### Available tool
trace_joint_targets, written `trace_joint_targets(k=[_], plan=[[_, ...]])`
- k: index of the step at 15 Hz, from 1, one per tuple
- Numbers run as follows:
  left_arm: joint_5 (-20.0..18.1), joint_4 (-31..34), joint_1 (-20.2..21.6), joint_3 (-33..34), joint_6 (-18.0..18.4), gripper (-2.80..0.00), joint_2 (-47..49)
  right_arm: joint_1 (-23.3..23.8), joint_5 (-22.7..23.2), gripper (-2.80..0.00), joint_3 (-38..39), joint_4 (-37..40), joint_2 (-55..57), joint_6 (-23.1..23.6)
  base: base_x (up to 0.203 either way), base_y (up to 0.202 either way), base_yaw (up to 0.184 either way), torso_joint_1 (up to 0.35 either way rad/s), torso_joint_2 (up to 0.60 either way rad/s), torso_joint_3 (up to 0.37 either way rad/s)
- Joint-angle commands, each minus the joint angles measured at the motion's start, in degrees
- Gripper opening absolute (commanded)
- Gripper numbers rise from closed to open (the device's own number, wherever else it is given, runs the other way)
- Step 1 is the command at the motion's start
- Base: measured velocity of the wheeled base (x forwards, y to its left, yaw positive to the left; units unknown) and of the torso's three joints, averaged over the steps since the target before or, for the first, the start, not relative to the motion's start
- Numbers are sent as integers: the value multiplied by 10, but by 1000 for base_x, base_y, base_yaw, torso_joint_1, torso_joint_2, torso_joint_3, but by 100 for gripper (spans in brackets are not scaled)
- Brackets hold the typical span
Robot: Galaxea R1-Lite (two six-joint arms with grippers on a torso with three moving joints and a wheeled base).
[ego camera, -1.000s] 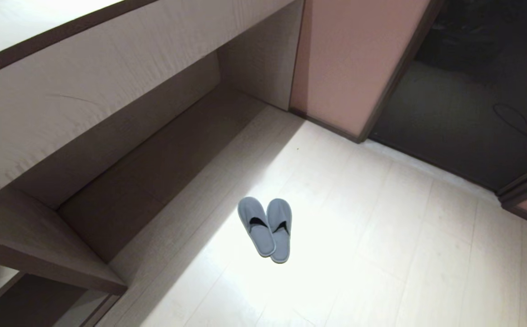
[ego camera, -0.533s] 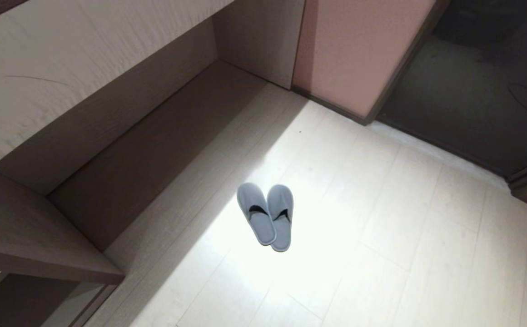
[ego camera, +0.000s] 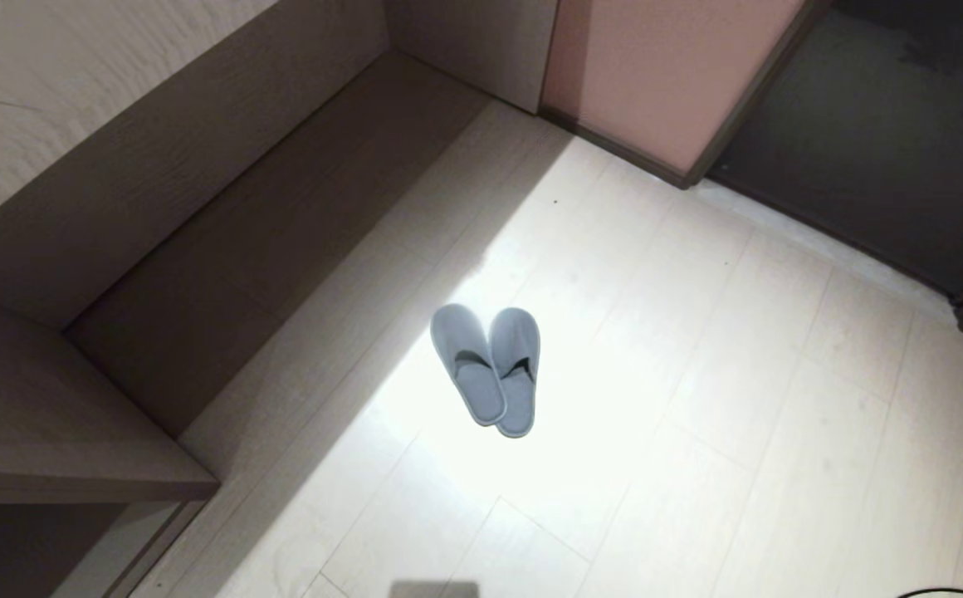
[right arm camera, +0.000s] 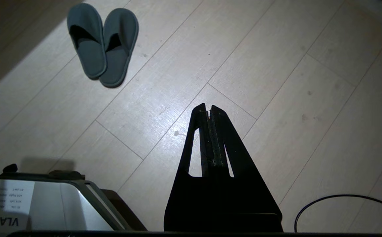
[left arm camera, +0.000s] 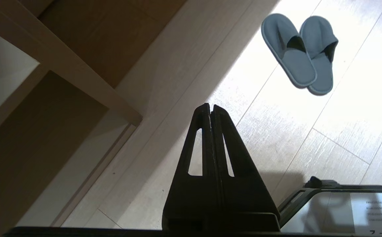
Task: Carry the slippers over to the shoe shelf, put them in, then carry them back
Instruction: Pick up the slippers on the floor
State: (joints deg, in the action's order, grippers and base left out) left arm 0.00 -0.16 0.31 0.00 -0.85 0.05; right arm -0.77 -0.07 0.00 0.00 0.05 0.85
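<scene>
Pale wood-plank floor [ego camera: 697, 415] fills most of the head frame, brightly lit at centre, where the slippers [ego camera: 487, 370] lie side by side — heels touching. A taupe bench unit [ego camera: 75, 432] crosses the upper left, a pink wall [ego camera: 639, 75] stands at top. Left hand [left arm camera: 210, 108] and right hand [right arm camera: 207, 108] hang above the floor — fingers together, empty.

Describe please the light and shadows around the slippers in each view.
Head view: slippers in a bright, washed-out patch of floor, bench shadowed. Left wrist view: glare beside them, left hand a black silhouette. Right wrist view: dimmer, even light, right hand dark.
</scene>
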Motion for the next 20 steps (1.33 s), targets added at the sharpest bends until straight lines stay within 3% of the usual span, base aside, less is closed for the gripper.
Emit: trace_joint_targets(k=[1, 20], plan=[[0, 0, 0, 0, 0, -280, 0, 0, 0, -280, 0, 0, 0, 0, 0, 0, 0, 4, -2, -193], [0, -1, 0, 0, 0, -280, 0, 0, 2, -280, 0, 1, 0, 2, 0, 0, 0, 2, 3, -198]])
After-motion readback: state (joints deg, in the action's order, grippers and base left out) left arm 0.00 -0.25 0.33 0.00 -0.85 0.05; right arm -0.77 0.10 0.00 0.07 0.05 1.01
